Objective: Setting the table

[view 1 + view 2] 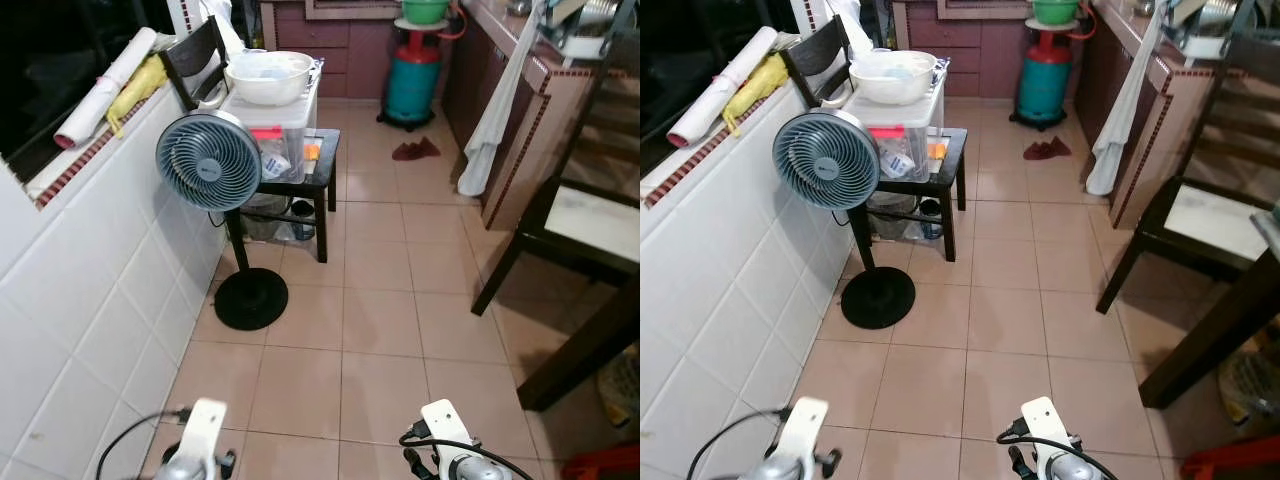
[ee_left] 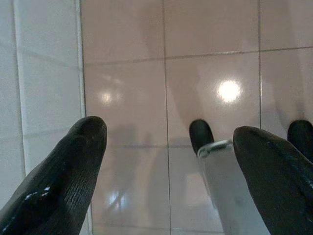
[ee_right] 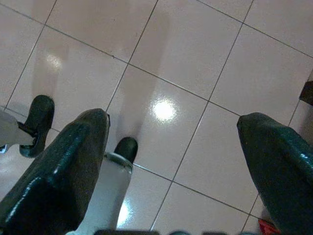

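While both arms hang low over the pink tiled floor (image 1: 380,330), the left gripper (image 2: 168,161) and right gripper (image 3: 171,161) each show 2 black fingers spread wide apart, holding nothing. Wrist views look straight down at glossy tiles with the robot's own feet below.

Ahead, left side: a grey pedestal fan (image 1: 209,160) on a round black base stands against the white tiled wall (image 1: 90,300). Just behind it, a black chair carries a clear plastic storage box (image 1: 285,135); a white bowl (image 1: 268,76) sits on the box lid. The chair's backrest is beside the wall.

Far end: a teal gas cylinder (image 1: 412,85). A white cloth (image 1: 490,120) hangs off the counter on the right. The dark dining table (image 1: 600,330) and a dark chair (image 1: 570,225) sit at right edge
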You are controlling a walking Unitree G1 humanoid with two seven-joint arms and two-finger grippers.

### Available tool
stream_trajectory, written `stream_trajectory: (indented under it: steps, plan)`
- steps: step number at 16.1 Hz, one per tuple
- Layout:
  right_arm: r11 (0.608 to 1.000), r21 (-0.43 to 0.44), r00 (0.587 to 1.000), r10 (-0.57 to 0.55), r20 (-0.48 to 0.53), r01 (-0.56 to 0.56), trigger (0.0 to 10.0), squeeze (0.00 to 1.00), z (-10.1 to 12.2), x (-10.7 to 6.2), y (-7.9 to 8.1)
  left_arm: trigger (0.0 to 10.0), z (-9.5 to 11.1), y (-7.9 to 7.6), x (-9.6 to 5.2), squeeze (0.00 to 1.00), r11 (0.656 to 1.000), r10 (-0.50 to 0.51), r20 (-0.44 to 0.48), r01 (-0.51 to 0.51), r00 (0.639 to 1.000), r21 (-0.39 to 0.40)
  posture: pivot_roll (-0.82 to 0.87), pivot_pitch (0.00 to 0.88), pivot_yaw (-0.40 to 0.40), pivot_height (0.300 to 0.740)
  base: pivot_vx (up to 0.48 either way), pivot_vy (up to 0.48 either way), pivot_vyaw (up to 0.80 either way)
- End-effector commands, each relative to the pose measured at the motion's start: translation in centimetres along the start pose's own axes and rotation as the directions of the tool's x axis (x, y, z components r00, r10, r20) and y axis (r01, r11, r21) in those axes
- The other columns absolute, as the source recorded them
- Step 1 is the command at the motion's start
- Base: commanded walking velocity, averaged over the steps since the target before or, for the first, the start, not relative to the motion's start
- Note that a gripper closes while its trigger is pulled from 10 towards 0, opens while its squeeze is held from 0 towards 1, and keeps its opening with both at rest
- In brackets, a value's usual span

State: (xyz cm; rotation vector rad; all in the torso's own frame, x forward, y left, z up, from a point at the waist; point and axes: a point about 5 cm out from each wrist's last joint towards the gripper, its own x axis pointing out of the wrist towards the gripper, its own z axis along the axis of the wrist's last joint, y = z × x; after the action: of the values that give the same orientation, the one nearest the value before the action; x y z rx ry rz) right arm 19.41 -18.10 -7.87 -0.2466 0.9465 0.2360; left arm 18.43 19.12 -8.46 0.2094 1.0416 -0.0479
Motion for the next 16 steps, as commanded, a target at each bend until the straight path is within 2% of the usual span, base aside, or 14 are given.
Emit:
stream_trajectory:
  steps: [1, 4, 6, 10, 16]
  plan:
    - [0.999, 0.041, 1.000, 0.009, 0.003, -0.009, 10.0, 0.00, 0.14, 0.12, 0.63, 10.0, 0.12, 0.62, -0.02, 0.00, 1.000, 0.013, 0.006, -0.013, 1.000, -0.012, -0.05, 0.000, 0.030, 0.740, 0.000, 0.000, 0.00]
    - [0.991, 0.136, 1.000, -0.018, 0.015, 0.016, 10.0, 0.00, 0.03, 0.11, 0.67, 10.0, 0.22, 0.69, -0.03, 0.00, 0.999, 0.020, 0.019, -0.019, 1.000, -0.036, -0.06, 0.000, 0.030, 0.740, 0.000, 0.000, 0.00]
    - [0.987, 0.161, 0.999, -0.024, 0.023, 0.020, 10.0, 0.00, 0.05, 0.11, 0.72, 10.0, 0.25, 0.77, -0.04, 0.00, 0.999, 0.027, 0.025, -0.026, 0.999, -0.048, -0.06, 0.000, 0.036, 0.740, 0.000, 0.000, 0.00]
    - [0.967, 0.251, 0.998, -0.048, 0.045, 0.035, 10.0, 0.00, 0.05, 0.09, 0.82, 10.0, 0.09, 0.75, -0.06, 0.00, 0.991, 0.023, 0.028, -0.019, 0.999, -0.132, -0.07, 0.000, 0.038, 0.740, 0.000, 0.000, 0.00]
    - [0.952, 0.299, 0.990, -0.096, 0.100, 0.062, 10.0, 0.00, 0.50, 0.02, 0.63, 10.0, 0.71, 0.74, -0.10, 0.00, 0.975, 0.019, 0.102, 0.004, 0.995, -0.223, -0.07, 0.000, 0.041, 0.740, 0.000, 0.000, 0.00]
